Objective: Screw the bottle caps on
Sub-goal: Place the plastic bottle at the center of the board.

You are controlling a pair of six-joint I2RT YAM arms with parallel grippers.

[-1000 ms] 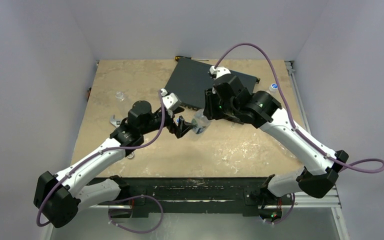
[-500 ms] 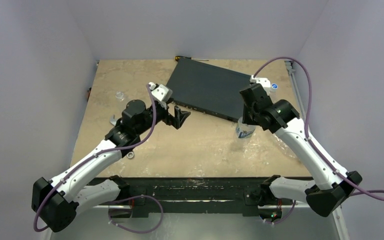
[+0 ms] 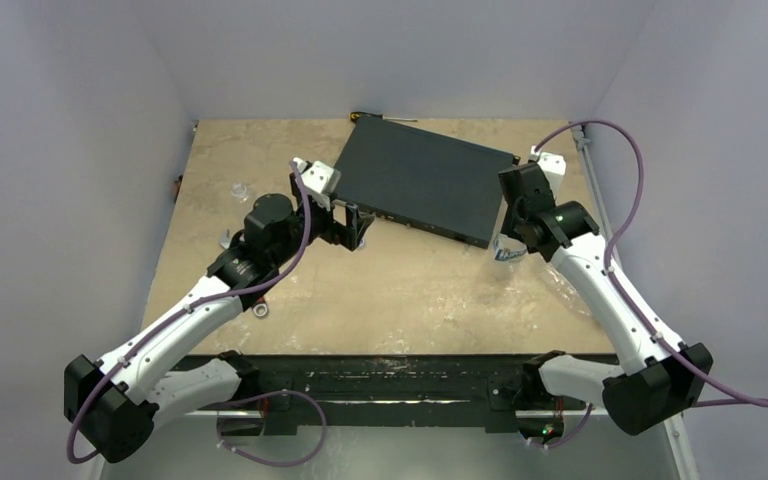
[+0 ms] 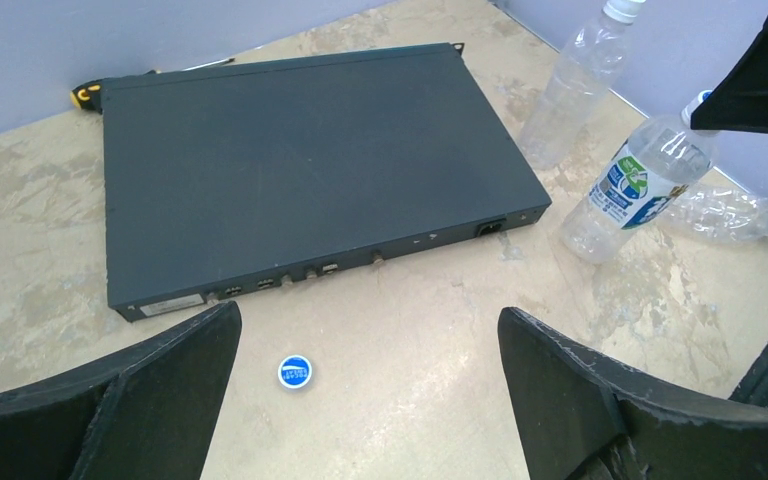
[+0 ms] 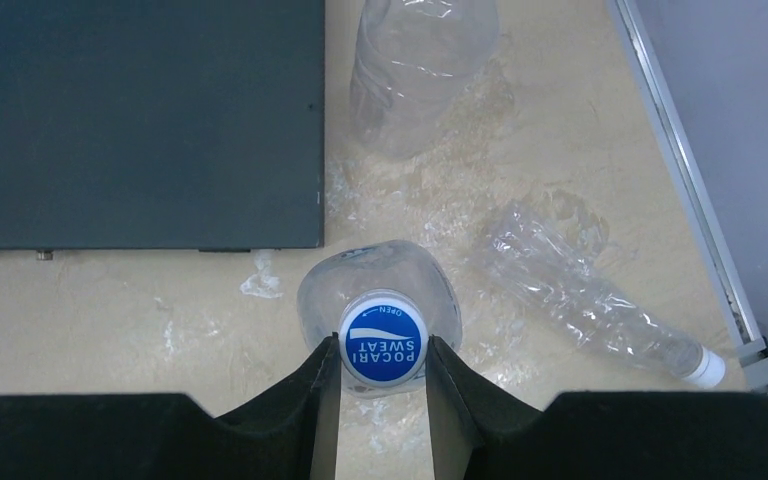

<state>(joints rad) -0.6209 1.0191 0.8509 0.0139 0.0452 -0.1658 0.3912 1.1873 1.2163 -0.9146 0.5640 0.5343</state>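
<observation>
Box (image 4: 300, 170) on table (image 4: 410, 330), cap (image 4: 295, 371) before it, upright bottle (image 4: 632, 190) at its right, lying bottle (image 4: 725, 212) farther right

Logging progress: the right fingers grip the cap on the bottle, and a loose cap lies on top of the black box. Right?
Not quite. The loose cap lies on the table in front of the box, not on it, as the left wrist view shows. The right fingers do grip the cap on the bottle.

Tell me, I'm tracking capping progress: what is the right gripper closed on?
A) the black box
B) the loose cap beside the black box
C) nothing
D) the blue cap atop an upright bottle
D: in the right wrist view, the right gripper pinches the blue cap on the upright bottle.
</observation>
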